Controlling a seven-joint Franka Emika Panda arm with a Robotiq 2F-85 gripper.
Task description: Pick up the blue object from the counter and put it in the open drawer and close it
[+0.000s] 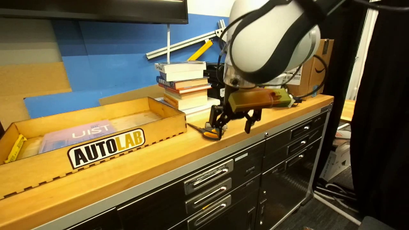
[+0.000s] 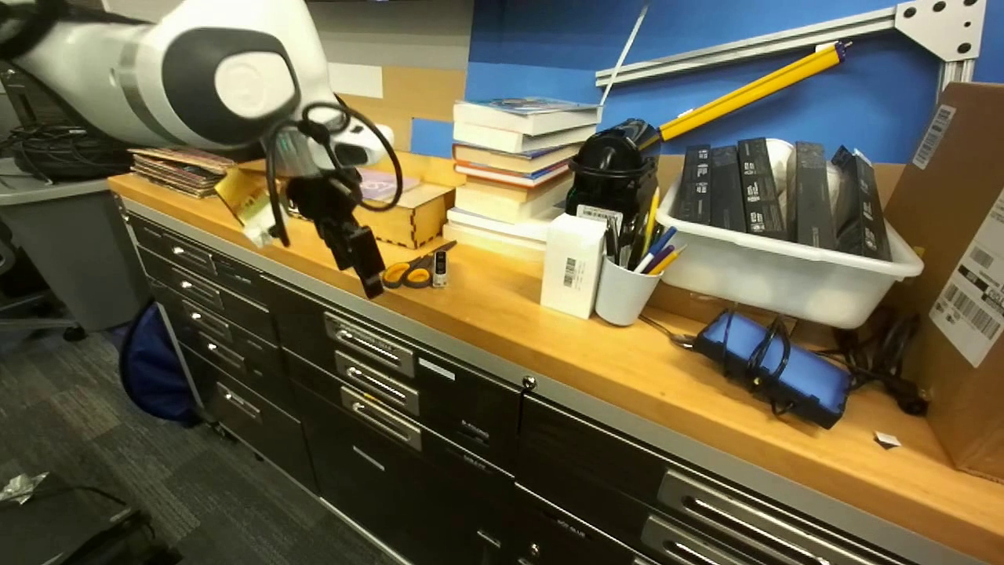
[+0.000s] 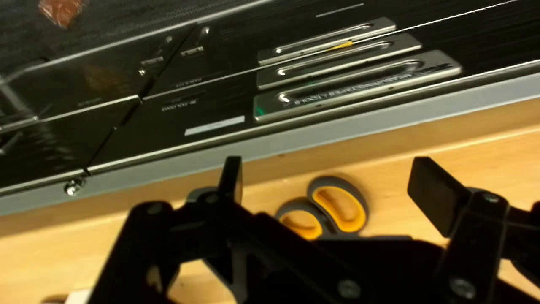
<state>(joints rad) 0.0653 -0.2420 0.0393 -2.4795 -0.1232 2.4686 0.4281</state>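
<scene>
My tool (image 3: 329,182) is spread, empty. Can spot the blue object; probably light, stiff. I'd pinch it mid-body.

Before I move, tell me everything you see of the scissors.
The scissors lie flat on the wooden counter near its front edge, dark blades apparently shut and pointing back. The two handle loops are grey, lined with orange, plastic by look. A small bottle stands beside them, contact unclear; the open pincer isn't gripping them.

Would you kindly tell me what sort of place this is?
Most likely a robotics lab or workshop: a robot arm hangs over a wooden counter, which bears a tray marked AUTOLAB.
</scene>
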